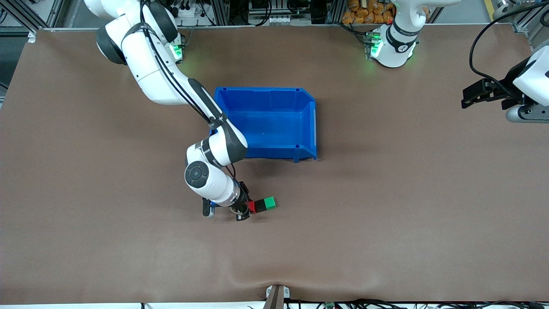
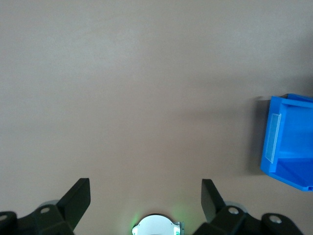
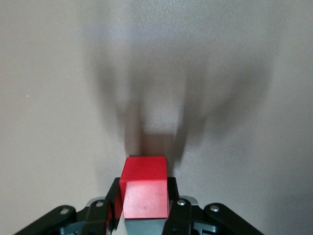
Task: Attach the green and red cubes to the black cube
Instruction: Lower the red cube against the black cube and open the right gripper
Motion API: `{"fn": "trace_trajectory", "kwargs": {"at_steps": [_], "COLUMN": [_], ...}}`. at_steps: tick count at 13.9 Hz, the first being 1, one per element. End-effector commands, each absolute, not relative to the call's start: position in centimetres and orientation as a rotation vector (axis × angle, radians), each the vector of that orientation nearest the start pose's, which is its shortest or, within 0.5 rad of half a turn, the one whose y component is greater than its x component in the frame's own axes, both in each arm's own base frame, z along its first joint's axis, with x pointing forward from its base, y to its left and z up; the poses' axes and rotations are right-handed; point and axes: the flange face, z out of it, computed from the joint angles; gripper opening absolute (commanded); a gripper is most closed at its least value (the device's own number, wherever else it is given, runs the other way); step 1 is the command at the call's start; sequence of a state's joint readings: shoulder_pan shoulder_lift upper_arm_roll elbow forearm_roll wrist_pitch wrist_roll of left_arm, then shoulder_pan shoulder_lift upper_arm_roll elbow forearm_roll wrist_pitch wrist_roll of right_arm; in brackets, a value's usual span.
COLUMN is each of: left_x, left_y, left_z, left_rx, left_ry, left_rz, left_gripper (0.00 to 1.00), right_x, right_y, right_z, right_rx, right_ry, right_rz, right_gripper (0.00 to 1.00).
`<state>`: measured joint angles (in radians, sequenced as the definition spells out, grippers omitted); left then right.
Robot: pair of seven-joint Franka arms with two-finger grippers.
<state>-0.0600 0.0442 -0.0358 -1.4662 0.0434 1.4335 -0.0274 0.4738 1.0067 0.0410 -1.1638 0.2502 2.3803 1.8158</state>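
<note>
right gripper [image 1: 248,210]: it's clenching on a little stack of cubes and setting it down on the worktop [image 1: 386,240], over the part closest to the front camera. So it's placing, not carrying.

red cube [image 1: 251,207]: sitting right in the jaws. In the right wrist view it's filling the gap between the fingers [image 3: 180,215], with its shadow on the worktop below.

black cube [image 1: 260,206]: honestly I'm seeing a full dark cube between the red and the green in the front view, so it's the middle one. Can't confirm from the wrist view, red is blocking everything.

green cube [image 1: 269,202]: sitting at the outer end of the row, touching the dark piece, nothing gripping it directly.

what's worrying me: the gripper is only squeezing the red end, so the other two are sticking out sideways. A jerky swing or a bump could be snapping the joint and detaching green, maybe black too.

blue bin [image 1: 268,124]: sitting farther from the front camera than the cubes, looking empty. If the stack is heading there, clipping the rim is the other risk.

left gripper [image 2: 146,200]: released wide, waiting up over the left arm's end of the worktop, holding nothing.
</note>
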Motion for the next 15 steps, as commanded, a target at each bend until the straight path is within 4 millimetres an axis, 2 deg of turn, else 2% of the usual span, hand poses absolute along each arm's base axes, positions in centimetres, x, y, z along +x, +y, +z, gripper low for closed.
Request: {"fn": "trace_trajectory", "kwargs": {"at_steps": [1, 9, 10, 13, 15], "left_x": [54.6, 54.5, 54.5, 54.5, 54.5], "left_y": [-4.8, -4.9, -4.9, -4.9, -4.9], "left_z": [64.3, 64.3, 64.3, 64.3, 64.3], "left_rx": [-3.102, -3.101, -3.101, -3.101, -3.101], "left_ry": [0.092, 0.094, 0.094, 0.094, 0.094], "left_rz": [0.120, 0.127, 0.128, 0.128, 0.128], "left_gripper": [1.00, 1.00, 1.00, 1.00, 1.00], "right_x": [68.7, 67.6, 67.6, 67.7, 67.6], "right_y": [39.0, 40.1, 40.1, 39.8, 39.8], "right_z": [19.8, 19.3, 19.3, 19.2, 18.9], "right_rx": [-2.084, -2.119, -2.101, -1.980, -1.980], "right_ry": [1.932, 1.934, 1.954, 2.094, 2.102], "right_rz": [0.171, 0.180, 0.185, 0.200, 0.203], "right_gripper": [0.00, 0.00, 0.09, 0.10, 0.10]}}
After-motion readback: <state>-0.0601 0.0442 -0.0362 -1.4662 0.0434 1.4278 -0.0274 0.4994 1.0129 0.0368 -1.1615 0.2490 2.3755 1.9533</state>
